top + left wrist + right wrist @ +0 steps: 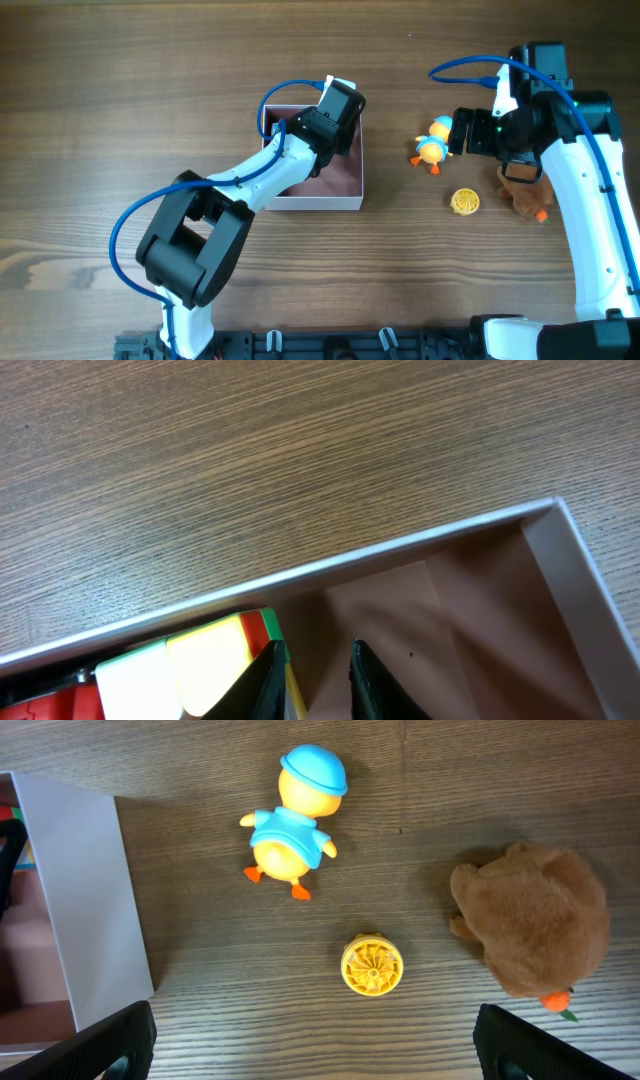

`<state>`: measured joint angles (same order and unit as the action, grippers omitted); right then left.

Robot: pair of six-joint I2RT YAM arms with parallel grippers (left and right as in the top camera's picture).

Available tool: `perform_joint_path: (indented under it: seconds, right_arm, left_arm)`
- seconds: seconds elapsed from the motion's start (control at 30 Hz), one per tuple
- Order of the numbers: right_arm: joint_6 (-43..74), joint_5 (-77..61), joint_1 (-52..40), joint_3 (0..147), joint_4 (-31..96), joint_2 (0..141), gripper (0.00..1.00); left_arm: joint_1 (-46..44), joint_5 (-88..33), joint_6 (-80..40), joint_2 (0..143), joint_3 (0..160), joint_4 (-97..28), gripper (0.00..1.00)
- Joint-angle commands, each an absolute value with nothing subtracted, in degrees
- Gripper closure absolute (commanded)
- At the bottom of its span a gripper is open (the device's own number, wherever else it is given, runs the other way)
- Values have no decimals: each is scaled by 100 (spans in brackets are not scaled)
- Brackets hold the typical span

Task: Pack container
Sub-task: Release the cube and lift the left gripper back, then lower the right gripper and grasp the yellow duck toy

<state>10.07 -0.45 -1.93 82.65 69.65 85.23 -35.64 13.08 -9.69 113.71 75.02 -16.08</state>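
The container (pixel 318 201) is a shallow white box with a dusty-pink inside, left of the table's middle. My left gripper (pixel 335 120) is down inside it at its far side. In the left wrist view the fingers (pixel 312 678) stand a narrow gap apart with nothing between them, over the pink floor near the container's white wall (pixel 400 548). A multi-coloured cube (pixel 190 670) lies in the container just left of the fingers. My right gripper (pixel 462 133) hangs wide open and empty (pixel 315 1050) above the toys, right of the container's wall (pixel 90 900).
A yellow duck toy with a blue hat (pixel 433 142) (pixel 290 830), a round yellow ribbed toy (pixel 464 201) (pixel 372 965) and a brown plush toy (pixel 522 192) (pixel 535 920) lie on the wood table right of the container.
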Motion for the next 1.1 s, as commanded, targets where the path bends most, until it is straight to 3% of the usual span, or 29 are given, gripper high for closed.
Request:
perform_joint_path:
  seconds: [0.0, 0.23, 0.3, 0.37, 0.47, 0.5, 0.7, 0.87, 1.07]
  right_arm:
    - [1048, -137, -185, 8388, 6954, 8562, 0]
    - [1050, -139, -185, 8388, 6973, 8562, 0]
    - [1122, -139, -185, 8388, 6984, 8562, 0]
    - [1380, -158, -189, 8405, 7076, 8521, 0]
    - [1704, -110, -346, 8521, 7011, 8318, 0]
    - [1763, -64, -425, 8565, 6875, 8243, 0]
    - [2783, 211, -604, 8604, 5892, 8761, 0]
    - [3791, 121, -604, 8602, 5889, 10116, 0]
    - [3916, -200, -598, 8591, 5760, 11319, 0]
  left_arm:
    - [-3603, 1422, -939, 11004, 7647, -1708, 77]
    - [-3597, 1708, -943, 9415, 7647, -2950, 61]
    - [-3511, 1942, -1125, 8954, 7647, -3531, 47]
    - [-3203, 2021, -1603, 8401, 7647, -4351, 38]
    - [-2443, 1975, -2224, 7808, 7647, -5393, 7]
    - [-2189, 1870, -2259, 7703, 7647, -5568, 2]
    - [-663, 414, -2257, 7699, 7640, -5793, 0]
    - [-454, 325, -2252, 7977, 7640, -5771, 0]
    - [-460, 327, -2248, 8235, 7640, -5747, 0]
